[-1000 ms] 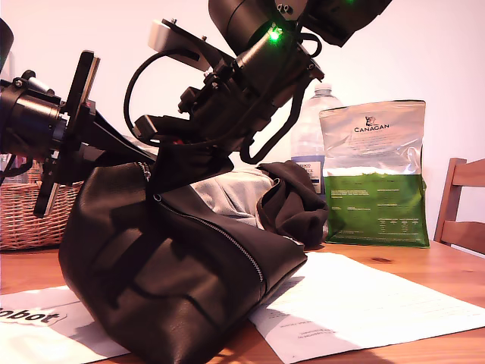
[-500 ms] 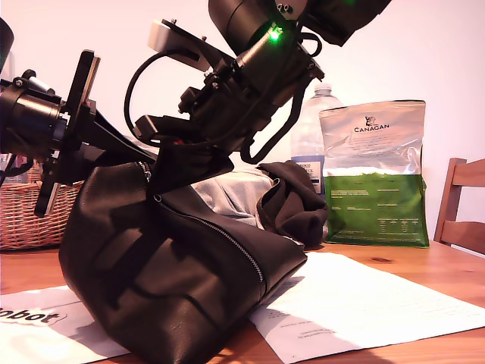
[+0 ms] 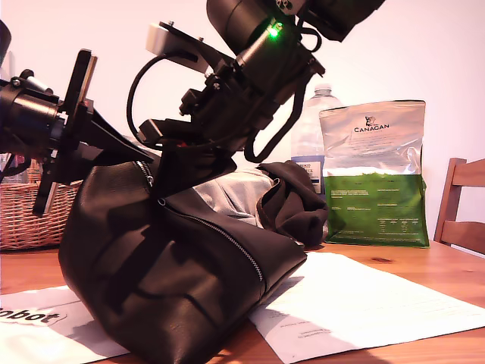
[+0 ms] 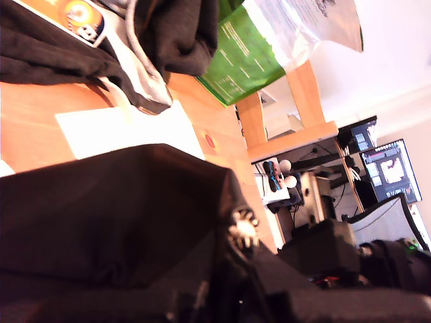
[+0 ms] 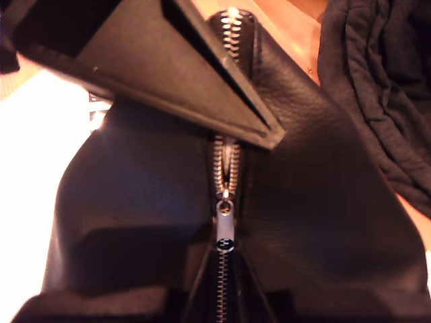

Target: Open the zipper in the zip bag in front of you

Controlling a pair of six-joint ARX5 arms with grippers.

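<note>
One leather zip bag [image 3: 174, 288] sits nearest on the worktop [image 3: 394, 262]. My first pincer [image 3: 114, 155] clamps its raised end; my second pincer [image 5: 225, 296] appears pinched on the single pull tab [image 5: 225, 232], though its tips are hidden. Unzipping is underway; next, draw the tab along the zipper [image 3: 227, 241]. Behind stands one CANAGAN pouch [image 3: 373, 174].

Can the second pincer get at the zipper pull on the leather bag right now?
Probably yes: the pull tab lies bare on the zip bag, directly ahead of my second pincer, with nothing between them.
</note>
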